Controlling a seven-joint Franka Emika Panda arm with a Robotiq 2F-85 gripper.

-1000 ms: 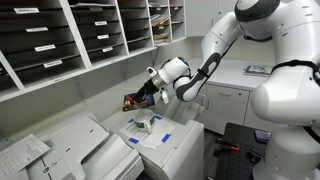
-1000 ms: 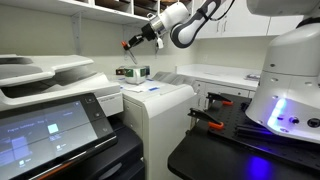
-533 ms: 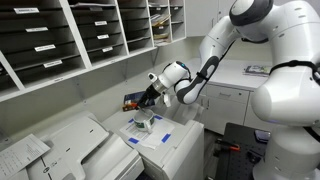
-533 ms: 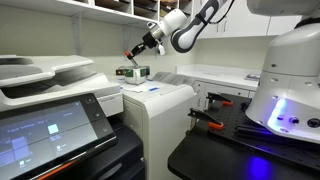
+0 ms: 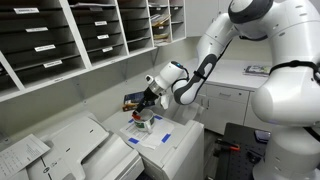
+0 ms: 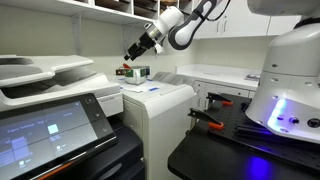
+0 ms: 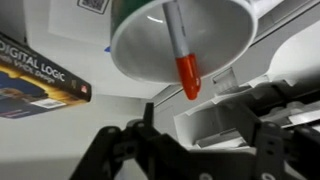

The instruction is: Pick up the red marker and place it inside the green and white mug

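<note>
In the wrist view the green and white mug (image 7: 135,55) sits just beyond my gripper (image 7: 190,140), seen from above with its white inside showing. The red marker (image 7: 186,70) is in the mug's opening, its grey body pointing down inside and its red end leaning out over the near rim. My gripper is open and holds nothing; both dark fingers (image 7: 268,140) stand wide apart on either side of the marker's red end, clear of it. In both exterior views the gripper (image 5: 144,104) (image 6: 134,51) hangs just above the mug (image 5: 146,122) (image 6: 132,72) on the printer top.
A dark book (image 7: 40,75) lies beside the mug. The mug stands on a grey printer (image 5: 170,140) with blue-marked papers; a second printer (image 6: 60,100) is alongside. Shelves with paper trays (image 5: 70,35) line the wall behind. A black table (image 6: 230,140) carries red-handled tools.
The gripper came down over the mug with the red marker, then its jaws opened and let it go. The marker now rests in the mug.
</note>
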